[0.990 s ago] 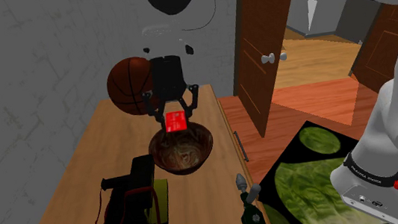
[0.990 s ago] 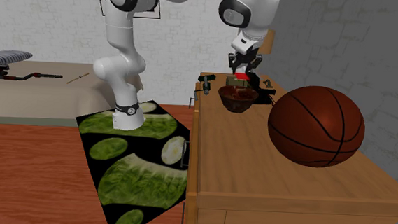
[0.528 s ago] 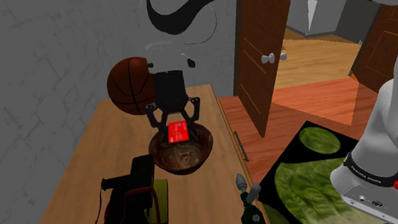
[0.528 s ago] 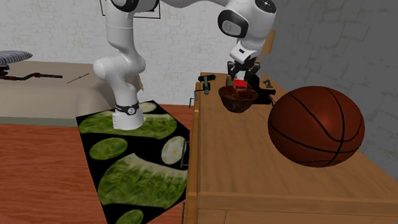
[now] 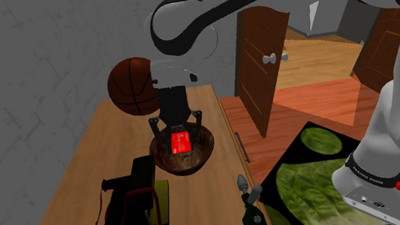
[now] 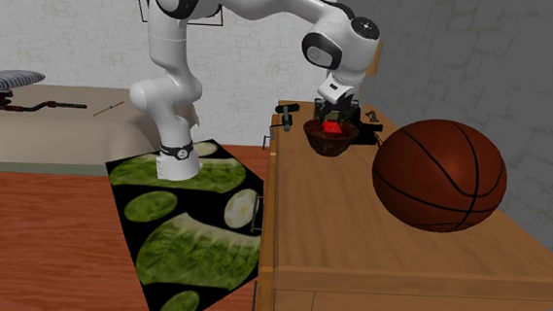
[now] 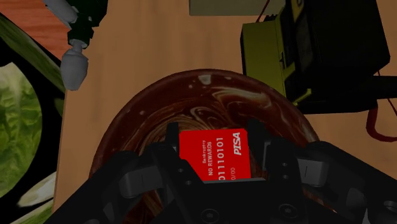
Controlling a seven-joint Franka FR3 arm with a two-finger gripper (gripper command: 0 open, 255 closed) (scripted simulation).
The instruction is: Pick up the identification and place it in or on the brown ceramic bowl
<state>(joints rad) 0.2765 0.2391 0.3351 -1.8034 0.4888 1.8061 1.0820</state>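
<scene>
1. Task status. The pick is done: the card (image 5: 181, 141) is off the counter (image 5: 90, 164) and in the claw (image 5: 178, 132). The carry is also done, as I judge it. The card sits inside the rim of the bowl (image 5: 188, 164), low over the brown swirled floor of the bowl. I cannot tell whether its lower edge touches that floor.

2. Claw state. In the wrist view the claw (image 7: 214, 143) is closed on the card (image 7: 213, 154). The fingers (image 7: 259, 137) press against its two long edges, and the printed red face looks up at the camera. The gap between the fingers is no wider than the card.

3. Remaining steps. The card is not yet released. What is left, in my judgement, is to open the claw, let the card settle in the bowl (image 7: 191, 102), and lift clear.

4. Arm pose. In the shoulder view the arm (image 5: 203, 2) arches over from the right, and the wrist drops straight down so the claw points into the bowl. The second exterior view shows the same. The arm (image 6: 173, 57) rises from its base beside the counter (image 6: 358, 242) and bends over its far end. The claw (image 6: 333, 123) hangs vertical over the bowl (image 6: 329, 143), with the card (image 6: 335, 128) showing red at the rim.

5. Clearance. The basketball (image 6: 439, 175) stands well apart from the bowl.
</scene>
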